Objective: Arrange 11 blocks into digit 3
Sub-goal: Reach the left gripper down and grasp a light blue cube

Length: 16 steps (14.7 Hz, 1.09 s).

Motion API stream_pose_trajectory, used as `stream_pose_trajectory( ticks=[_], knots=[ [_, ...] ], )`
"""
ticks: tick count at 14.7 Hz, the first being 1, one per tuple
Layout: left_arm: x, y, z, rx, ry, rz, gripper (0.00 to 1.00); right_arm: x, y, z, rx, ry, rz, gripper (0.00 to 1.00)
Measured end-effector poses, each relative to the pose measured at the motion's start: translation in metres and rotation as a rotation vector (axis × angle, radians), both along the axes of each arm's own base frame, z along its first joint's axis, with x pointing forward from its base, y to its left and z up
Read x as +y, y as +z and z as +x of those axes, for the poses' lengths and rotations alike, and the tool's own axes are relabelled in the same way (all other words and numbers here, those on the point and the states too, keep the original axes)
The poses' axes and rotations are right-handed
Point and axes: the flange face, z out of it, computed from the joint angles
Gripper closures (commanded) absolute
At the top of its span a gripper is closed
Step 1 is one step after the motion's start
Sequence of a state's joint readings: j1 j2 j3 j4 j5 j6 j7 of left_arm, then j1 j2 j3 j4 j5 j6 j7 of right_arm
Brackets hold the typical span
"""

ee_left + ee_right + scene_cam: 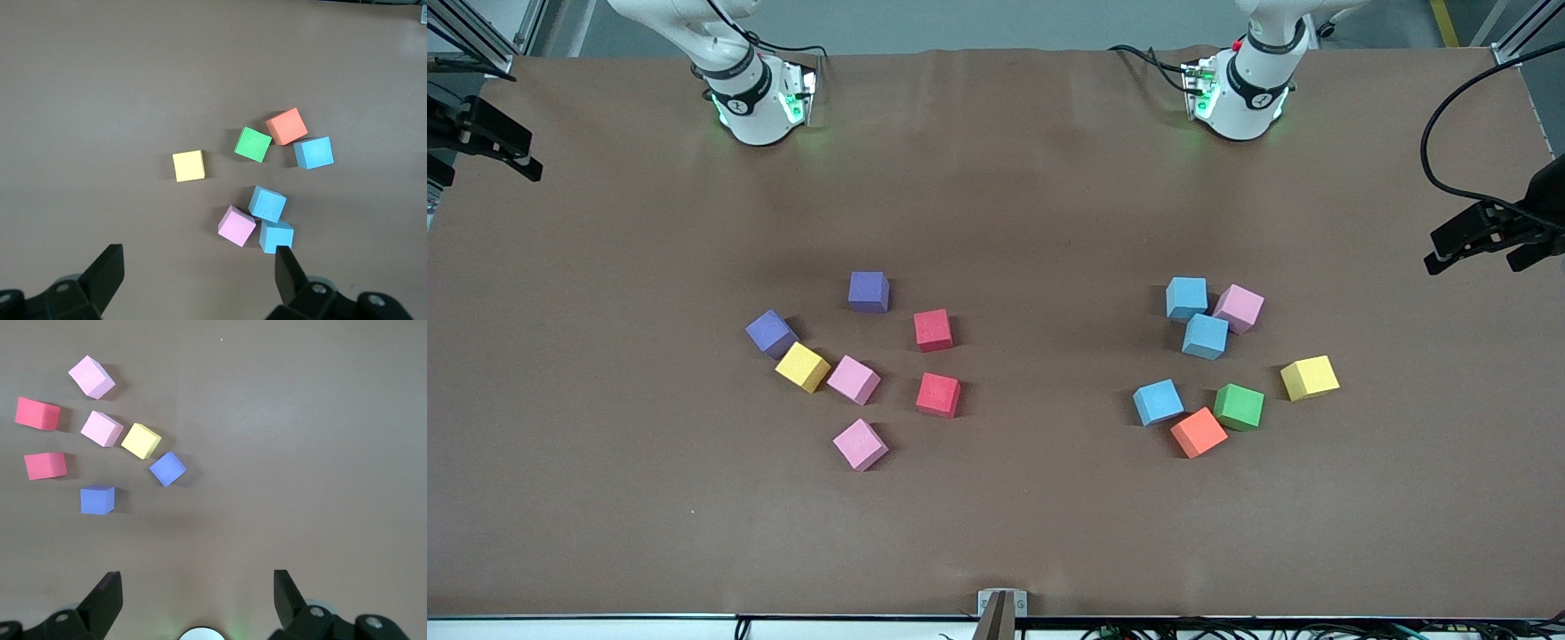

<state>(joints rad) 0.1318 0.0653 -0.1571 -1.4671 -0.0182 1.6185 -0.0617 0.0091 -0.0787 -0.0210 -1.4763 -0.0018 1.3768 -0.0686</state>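
The blocks lie loose in two groups, and no digit 3 is in view. Toward the right arm's end sit two red blocks (933, 330), two pink blocks (854, 380) and a yellow block (802, 367). Toward the left arm's end sit three light blue blocks (1206, 336), a green block (1239, 407), an orange block (1198, 432) and a second yellow block (1310, 378). My left gripper (199, 257) hangs open, high over bare table near this group. My right gripper (196, 580) hangs open high above the table. Neither holds anything.
Two purple cubes (869, 292) lie in the right arm's group, farther from the front camera. A pale lilac-pink cube (1238, 308) touches two of the blue blocks. Bare brown table (1049, 356) separates the groups. The arm bases (756, 98) stand along the table's edge.
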Motion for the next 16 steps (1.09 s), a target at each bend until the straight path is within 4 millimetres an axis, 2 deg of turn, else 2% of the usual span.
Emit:
stream_pose_trajectory(
  ticks=[6,10,12,16],
  knots=[
    [-0.005,0.004,-0.004,0.002,-0.012,0.001,0.0,0.0,0.0,0.0,0.001,0.0,0.0,0.0],
    [-0.006,-0.004,-0.003,0.03,0.014,-0.001,0.0,0.0,-0.001,0.0,0.001,0.0,0.0,0.0],
    [-0.017,-0.022,-0.005,0.095,0.005,-0.001,0.0,0.0,-0.001,0.0,0.002,0.0,0.0,0.0],
    [-0.072,-0.086,-0.012,0.22,-0.043,0.007,0.0,0.0,-0.001,0.0,0.003,0.001,0.004,0.0]
  ],
)
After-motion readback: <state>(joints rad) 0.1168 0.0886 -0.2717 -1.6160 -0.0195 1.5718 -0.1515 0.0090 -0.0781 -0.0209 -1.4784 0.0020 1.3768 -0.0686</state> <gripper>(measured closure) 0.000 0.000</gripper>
